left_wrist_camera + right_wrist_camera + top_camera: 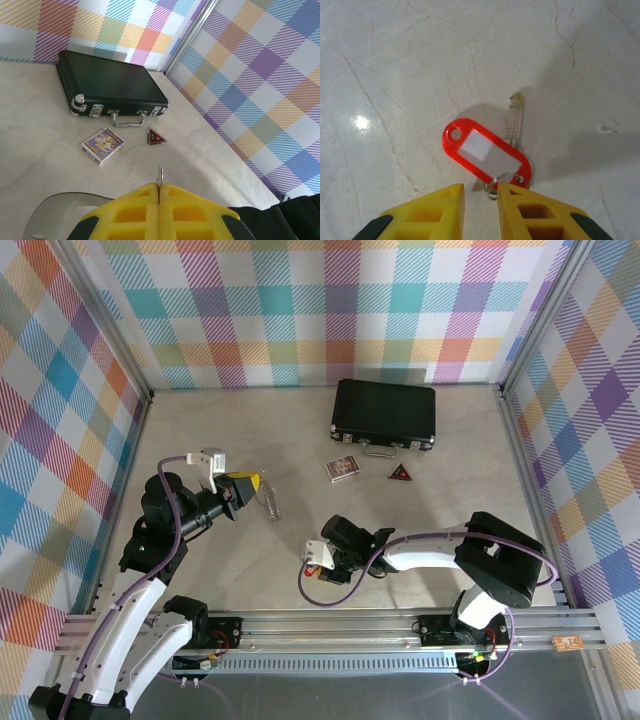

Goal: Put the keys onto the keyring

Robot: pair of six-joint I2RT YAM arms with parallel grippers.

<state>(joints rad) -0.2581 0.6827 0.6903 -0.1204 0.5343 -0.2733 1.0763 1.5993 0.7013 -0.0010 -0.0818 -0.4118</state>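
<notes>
My left gripper [255, 486] is shut on the keyring [272, 504], a thin silver loop that hangs from its yellow tips high above the table. In the left wrist view the keyring [159, 175] pokes out edge-on from the closed left gripper [159, 189]. The key's red plastic tag [485, 155] lies flat on the table with the silver key [516, 122] behind it. My right gripper [480, 192] hovers low over the tag's near end, open, the small split ring [496, 184] lying between its fingertips against the right one. From above, the right gripper [314, 560] sits at the table's front centre.
A black case [384, 414] lies closed at the back. In front of it are a small printed card box [342, 469] and a dark red triangular piece [399, 473]. Checked walls with metal posts close in the table on three sides.
</notes>
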